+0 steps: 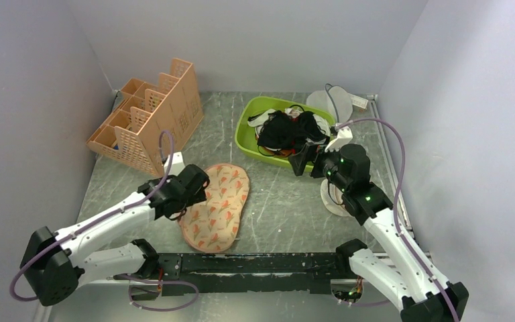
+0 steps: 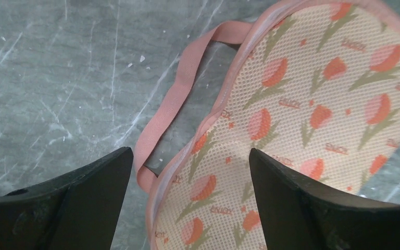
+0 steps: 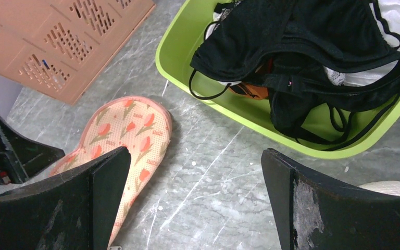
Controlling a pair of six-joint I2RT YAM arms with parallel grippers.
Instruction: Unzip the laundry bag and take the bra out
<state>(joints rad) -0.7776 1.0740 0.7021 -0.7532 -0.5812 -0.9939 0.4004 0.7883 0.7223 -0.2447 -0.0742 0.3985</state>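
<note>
The laundry bag point(image 1: 218, 204) lies flat on the grey table, a beige mesh pouch with a tulip print and pink trim point(image 2: 312, 104) point(image 3: 127, 130). Its pink loop strap point(image 2: 174, 99) trails off the left edge. My left gripper point(image 1: 189, 198) point(image 2: 190, 151) hovers open over that edge. One finger is above the bare table and the other above the bag, and neither holds anything. A black bra point(image 1: 281, 131) point(image 3: 291, 31) with thin straps lies on top of the clothes in the green tray point(image 1: 248, 124) point(image 3: 172, 57). My right gripper point(image 1: 308, 161) point(image 3: 195, 151) stands open near the tray's front right edge.
A peach slotted organiser basket point(image 1: 151, 117) point(image 3: 67, 47) stands at the back left. A round white mesh pouch point(image 1: 332, 100) leans behind the tray, and another pale round one point(image 1: 335, 201) lies under my right arm. Walls close in on three sides.
</note>
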